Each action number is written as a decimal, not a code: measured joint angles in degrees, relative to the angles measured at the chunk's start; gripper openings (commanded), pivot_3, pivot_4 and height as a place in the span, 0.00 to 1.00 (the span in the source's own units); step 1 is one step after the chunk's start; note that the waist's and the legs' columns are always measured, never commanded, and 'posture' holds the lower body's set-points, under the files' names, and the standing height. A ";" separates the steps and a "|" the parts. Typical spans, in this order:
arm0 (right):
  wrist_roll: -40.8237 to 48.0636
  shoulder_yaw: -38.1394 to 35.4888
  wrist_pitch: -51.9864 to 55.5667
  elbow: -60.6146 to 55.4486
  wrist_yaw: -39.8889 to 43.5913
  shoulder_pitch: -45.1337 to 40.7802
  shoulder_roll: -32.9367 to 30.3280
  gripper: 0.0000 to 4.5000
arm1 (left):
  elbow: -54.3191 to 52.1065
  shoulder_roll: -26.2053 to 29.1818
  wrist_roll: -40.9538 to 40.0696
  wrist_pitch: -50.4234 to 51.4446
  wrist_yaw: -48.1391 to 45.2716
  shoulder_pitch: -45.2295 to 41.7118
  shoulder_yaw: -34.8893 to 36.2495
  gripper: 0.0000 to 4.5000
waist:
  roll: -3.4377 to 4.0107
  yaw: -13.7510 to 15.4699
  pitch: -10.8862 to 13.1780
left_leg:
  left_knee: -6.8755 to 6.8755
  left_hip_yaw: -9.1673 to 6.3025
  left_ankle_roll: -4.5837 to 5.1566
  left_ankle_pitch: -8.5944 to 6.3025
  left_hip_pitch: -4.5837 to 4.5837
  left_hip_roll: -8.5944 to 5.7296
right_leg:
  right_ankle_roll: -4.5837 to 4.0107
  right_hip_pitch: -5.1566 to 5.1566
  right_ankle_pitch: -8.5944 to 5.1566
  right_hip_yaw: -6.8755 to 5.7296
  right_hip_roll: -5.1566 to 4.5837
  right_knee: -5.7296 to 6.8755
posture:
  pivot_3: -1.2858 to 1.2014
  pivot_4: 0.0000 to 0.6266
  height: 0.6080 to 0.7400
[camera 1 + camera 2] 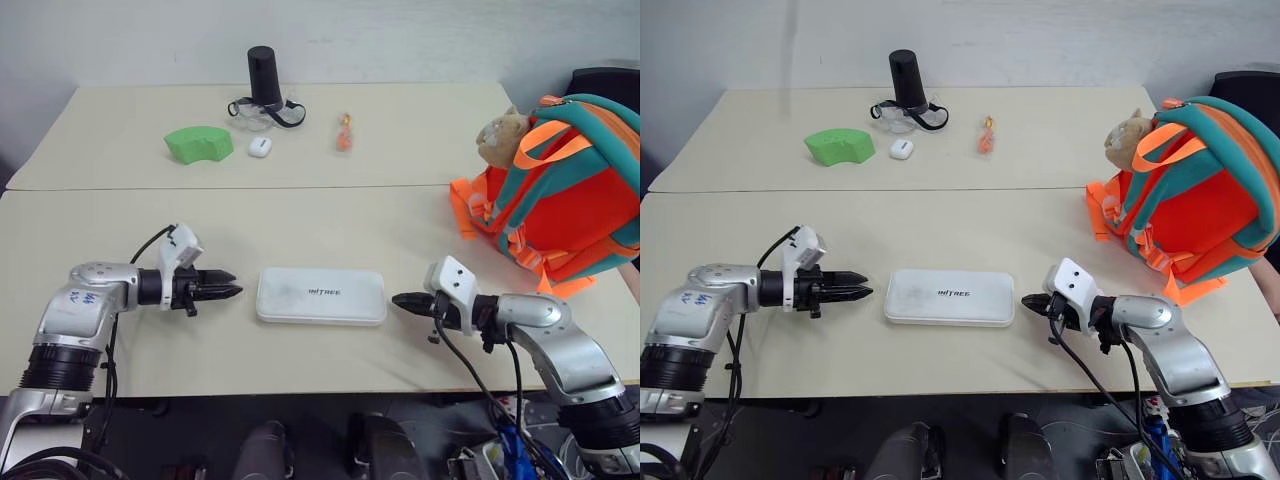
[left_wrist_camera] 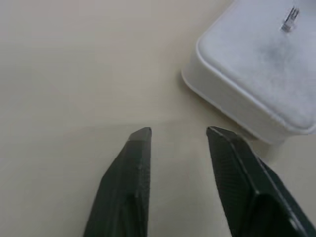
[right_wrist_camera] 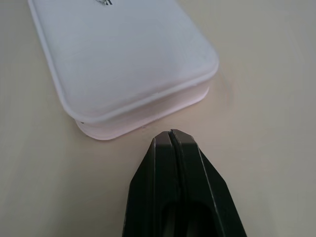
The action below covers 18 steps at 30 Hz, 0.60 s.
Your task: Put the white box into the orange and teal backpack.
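From the left eye, the box [image 1: 321, 295] lies flat on the near table [image 1: 300, 225], lettering up, between the two arms. The left gripper [image 1: 226, 289] points at its left end from just beside it, not touching, its fingers slightly apart. The right gripper [image 1: 400, 300] points at the box's right end, also just short of it, fingers pressed together. The backpack [image 1: 560, 195] stands at the table's far right edge, well apart from the box, with a plush toy [image 1: 500, 138] at its top left. On the far table sit a green block [image 1: 198, 143], a small white case [image 1: 260, 146], a black cylinder [image 1: 265, 76] with goggles [image 1: 262, 112] at its foot, and a small orange item [image 1: 344, 133].

The right eye gives the same layout: box in the middle, a gripper off each short end, the backpack upright on the right with its orange straps facing the arms.

In the left wrist view, the two black fingers [image 2: 131, 182] are spread with bare tabletop between them. A rounded corner of the box lies just ahead of them, clear of both tips.

In the right wrist view, the fingers [image 3: 170, 182] are closed flat against each other, holding nothing. Their tip sits just off the short end of the box, with a thin strip of table between.
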 measured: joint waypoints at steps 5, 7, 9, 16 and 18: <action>-1.21 1.51 -1.61 1.39 1.60 -2.02 0.00 0.00 | 0.63 1.99 -5.96 12.63 -3.65 -2.94 0.16 0.97 | -0.07 -0.04 0.04 | 0.03 -0.01 -0.03 0.02 0.00 0.01 | 0.01 0.00 -0.01 0.03 0.02 0.02 | 0.52 0.24 1.00; -1.51 1.80 -2.43 2.08 2.31 -2.39 0.00 0.00 | 1.13 1.97 -6.66 17.34 -2.89 -4.99 0.08 0.99 | -0.10 0.13 0.06 | 0.04 -0.04 -0.03 0.03 0.00 -0.03 | 0.01 0.01 -0.01 0.03 0.01 0.04 | 0.52 0.24 1.00; -1.63 2.06 -2.68 2.22 2.73 -2.65 0.00 0.00 | 1.11 1.80 -7.75 20.94 -2.63 -6.00 -0.11 0.99 | -0.10 0.08 0.06 | 0.04 -0.03 -0.03 0.03 0.00 -0.06 | 0.01 0.01 -0.01 0.07 0.00 0.05 | 0.52 0.24 1.00; -2.82 3.64 -3.57 2.59 3.46 -4.10 0.02 0.00 | 3.18 -1.64 -9.76 29.76 -0.17 -8.04 -2.43 0.99 | -0.12 -0.09 0.07 | 0.07 -0.02 -0.07 0.06 0.00 -0.04 | 0.02 -0.01 -0.01 0.12 0.01 0.08 | 0.52 0.24 1.00; -3.08 3.84 -3.59 2.60 3.41 -4.19 0.15 0.00 | 3.89 -1.99 -9.28 29.85 0.30 -9.01 -4.52 0.99 | -0.13 -0.04 0.07 | 0.07 -0.03 -0.08 0.06 -0.01 -0.03 | 0.02 -0.01 -0.01 0.12 0.01 0.08 | 0.52 0.24 1.00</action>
